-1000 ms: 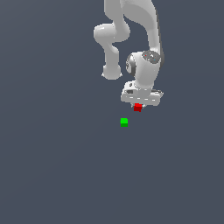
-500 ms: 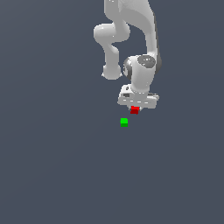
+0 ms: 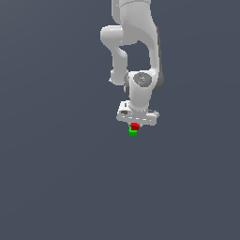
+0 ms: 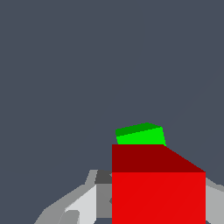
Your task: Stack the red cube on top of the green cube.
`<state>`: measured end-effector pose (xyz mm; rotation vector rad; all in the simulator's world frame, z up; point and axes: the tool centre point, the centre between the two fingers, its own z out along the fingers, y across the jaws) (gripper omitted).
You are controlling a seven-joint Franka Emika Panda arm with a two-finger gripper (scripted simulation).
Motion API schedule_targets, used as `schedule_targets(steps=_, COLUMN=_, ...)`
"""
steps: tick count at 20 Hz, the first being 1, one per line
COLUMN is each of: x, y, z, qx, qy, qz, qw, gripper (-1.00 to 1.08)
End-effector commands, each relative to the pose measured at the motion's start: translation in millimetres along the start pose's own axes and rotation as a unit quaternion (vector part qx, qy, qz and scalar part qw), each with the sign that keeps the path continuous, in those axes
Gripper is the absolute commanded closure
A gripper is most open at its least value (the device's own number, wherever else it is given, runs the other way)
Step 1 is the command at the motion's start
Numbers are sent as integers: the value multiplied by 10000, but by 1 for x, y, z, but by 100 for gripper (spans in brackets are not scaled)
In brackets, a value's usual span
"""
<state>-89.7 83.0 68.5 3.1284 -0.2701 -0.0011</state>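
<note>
The red cube (image 3: 135, 126) hangs just under the white gripper (image 3: 135, 125), which is shut on it. Right below it, partly covered, the green cube (image 3: 133, 133) rests on the grey floor. In the wrist view the red cube (image 4: 157, 192) fills the near part of the picture between the grey fingers (image 4: 83, 203), and the green cube (image 4: 141, 134) peeks out beyond its far edge. Whether the two cubes touch cannot be told.
The white arm (image 3: 136, 56) rises from the gripper toward the top of the exterior view. A plain dark grey floor (image 3: 56, 178) surrounds the cubes.
The gripper has carried the red cube toward the exterior view's left, from beside the green cube to directly over it.
</note>
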Motion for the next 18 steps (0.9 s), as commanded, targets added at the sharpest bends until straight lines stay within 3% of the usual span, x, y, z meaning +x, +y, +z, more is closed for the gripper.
schedule_targets(steps=1, x=6, y=6, z=5, qx=3, qy=7, qz=-7, qw=10000, gripper=108)
schedule_targets(steps=8, x=9, y=8, z=8, qx=8, qy=3, qz=-6, qw=10000, gripper=108)
schedule_targets(steps=9, x=9, y=8, z=8, qx=8, qy=3, qz=-6, qw=10000, gripper=-92)
schedule_targets(steps=18, x=9, y=8, z=8, qx=8, qy=3, qz=-6, qw=10000, gripper=-92)
